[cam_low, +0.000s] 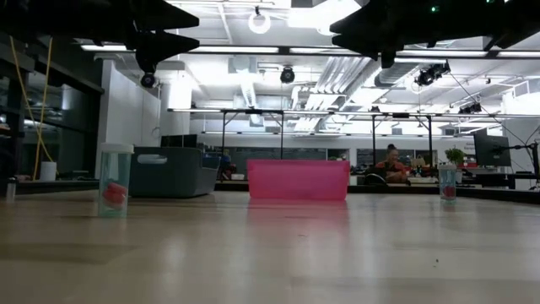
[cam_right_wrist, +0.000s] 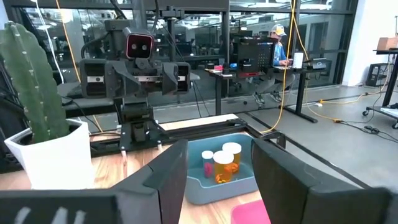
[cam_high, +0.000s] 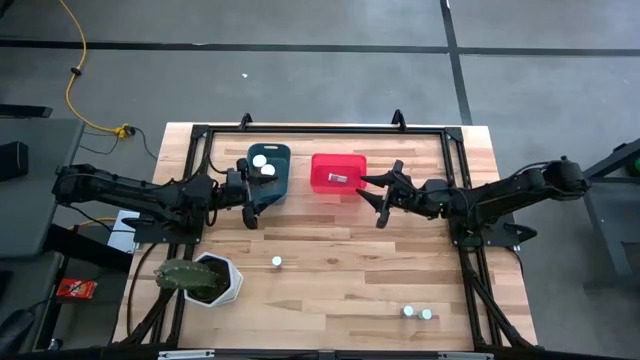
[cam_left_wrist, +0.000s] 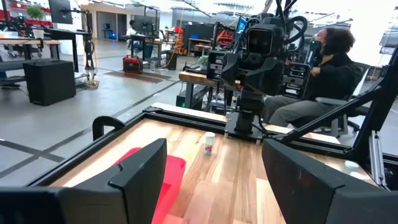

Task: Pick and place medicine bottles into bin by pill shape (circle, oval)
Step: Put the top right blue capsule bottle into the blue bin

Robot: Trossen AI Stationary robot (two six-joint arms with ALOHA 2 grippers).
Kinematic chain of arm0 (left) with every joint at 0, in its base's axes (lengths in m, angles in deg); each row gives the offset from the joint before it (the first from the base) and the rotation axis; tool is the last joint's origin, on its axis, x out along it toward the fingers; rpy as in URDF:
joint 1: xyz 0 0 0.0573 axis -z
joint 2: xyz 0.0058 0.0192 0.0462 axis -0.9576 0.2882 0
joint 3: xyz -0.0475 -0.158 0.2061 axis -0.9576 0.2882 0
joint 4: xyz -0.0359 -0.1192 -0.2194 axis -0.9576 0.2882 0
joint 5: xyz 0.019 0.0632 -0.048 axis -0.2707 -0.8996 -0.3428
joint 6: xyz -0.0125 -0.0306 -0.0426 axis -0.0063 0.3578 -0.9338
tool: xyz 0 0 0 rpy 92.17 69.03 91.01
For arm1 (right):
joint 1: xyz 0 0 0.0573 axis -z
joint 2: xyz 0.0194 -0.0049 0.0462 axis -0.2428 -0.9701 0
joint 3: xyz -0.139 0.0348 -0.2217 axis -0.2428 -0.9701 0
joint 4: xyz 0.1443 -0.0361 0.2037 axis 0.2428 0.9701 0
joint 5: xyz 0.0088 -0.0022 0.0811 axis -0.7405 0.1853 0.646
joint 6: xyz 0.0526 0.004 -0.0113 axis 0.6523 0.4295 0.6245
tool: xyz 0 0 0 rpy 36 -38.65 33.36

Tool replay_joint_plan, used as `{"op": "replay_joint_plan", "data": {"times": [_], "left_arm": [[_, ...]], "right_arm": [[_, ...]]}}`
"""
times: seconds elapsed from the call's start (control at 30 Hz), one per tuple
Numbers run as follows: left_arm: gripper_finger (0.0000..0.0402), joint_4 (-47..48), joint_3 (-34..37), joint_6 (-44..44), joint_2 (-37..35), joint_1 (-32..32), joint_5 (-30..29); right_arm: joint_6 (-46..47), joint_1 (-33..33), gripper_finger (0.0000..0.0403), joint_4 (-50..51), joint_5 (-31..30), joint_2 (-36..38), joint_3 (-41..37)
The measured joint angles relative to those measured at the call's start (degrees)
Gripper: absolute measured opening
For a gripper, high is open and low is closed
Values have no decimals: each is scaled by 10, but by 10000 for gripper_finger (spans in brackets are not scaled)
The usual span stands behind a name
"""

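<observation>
Teal plastic shows at the far side of my table: the teal bin point(cam_high: 270, 170) holds three white-capped bottles point(cam_high: 264, 165), and through the right wrist camera I can see amber-orange bodies under two of those caps point(cam_right_wrist: 224, 165). Just beside it, toward my right arm, sits the red bin point(cam_high: 338, 172) with a small item lying inside that I cannot make out. My left gripper point(cam_high: 249, 200) hangs at the near edge of the teal bin, fingers spread wide with nothing between them; the left wrist camera confirms both dark fingers point(cam_left_wrist: 140, 177) apart and bare. My right gripper point(cam_high: 378, 196) hovers just off the red bin's right end, jaws likewise parted and holding nothing. Three bottles stand loose on the wooden table point(cam_high: 330, 270): a single bottle point(cam_high: 277, 262) near the middle, well apart from both bins, and a pair point(cam_high: 417, 313) close together toward the near right corner. A white hexagonal pot with a cactus point(cam_high: 205, 279) sits at the near left. From table height, both grippers are well above the surface. A seated person point(cam_left_wrist: 323, 74) is visible beyond the table.
</observation>
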Motion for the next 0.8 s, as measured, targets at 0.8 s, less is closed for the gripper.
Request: {"op": "replay_joint_plan", "data": {"times": [0.8], "left_arm": [[252,0,0,0,5,0,0]], "right_arm": [[224,6,170,411,-263,5,95]]}}
